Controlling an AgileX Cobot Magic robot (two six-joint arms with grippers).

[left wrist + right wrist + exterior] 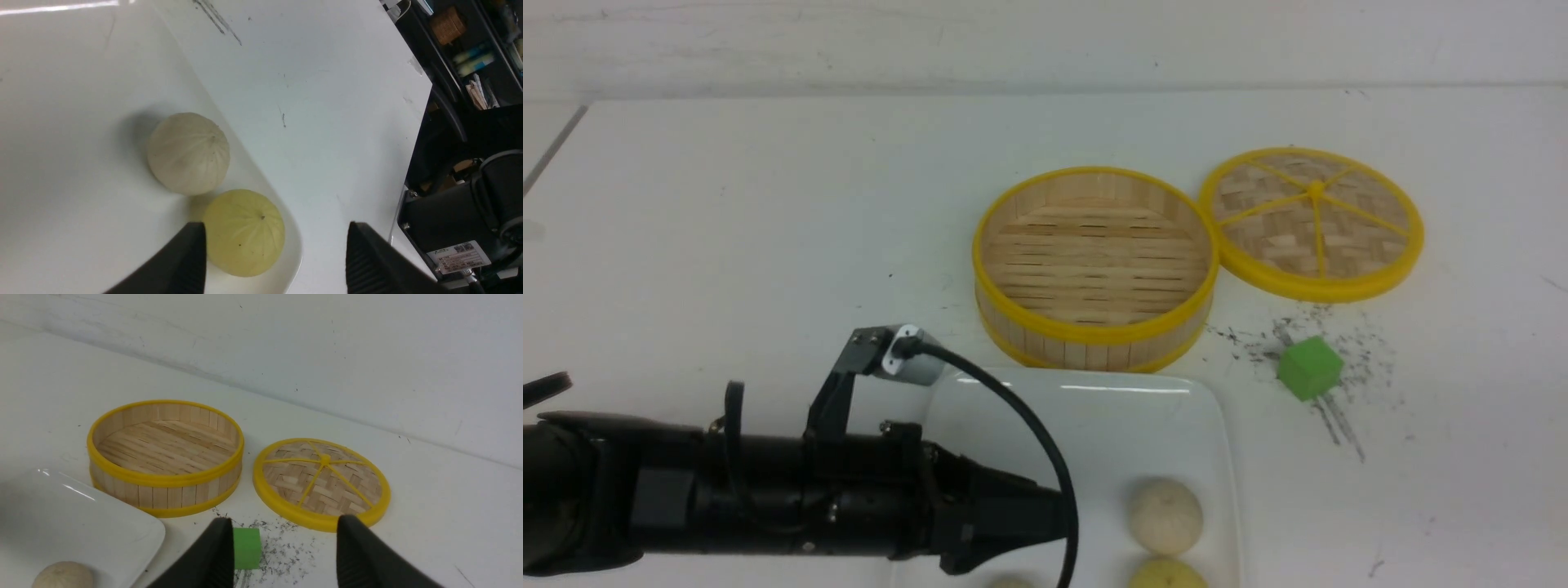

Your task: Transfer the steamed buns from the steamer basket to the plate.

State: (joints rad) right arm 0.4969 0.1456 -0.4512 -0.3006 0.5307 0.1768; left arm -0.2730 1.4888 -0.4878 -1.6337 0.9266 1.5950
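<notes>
The steamer basket (pixel 1094 261) (pixel 163 457) stands in mid-table with nothing inside it. Just in front lies the white plate (pixel 1078 425) (pixel 61 122) (pixel 81 522). On its right end sit an off-white steamed bun (pixel 1165 514) (pixel 188 153) (pixel 63 573) and a pale yellow one (pixel 1168 576) (pixel 244 232). A third bun (pixel 1010 581) barely shows at the bottom edge. My left arm (pixel 849 498) reaches over the plate. The left gripper (pixel 276 228) is open above the plate's middle, the yellow bun lying free to the right of it. My right gripper (pixel 284 520) is open and holds nothing.
The flat woven lid (pixel 1311 220) (pixel 322 482) lies right of the basket. A green cube (pixel 1308 367) (pixel 246 547) sits on dark scuff marks in front of the lid, right of the plate. The table's front edge is close to the plate.
</notes>
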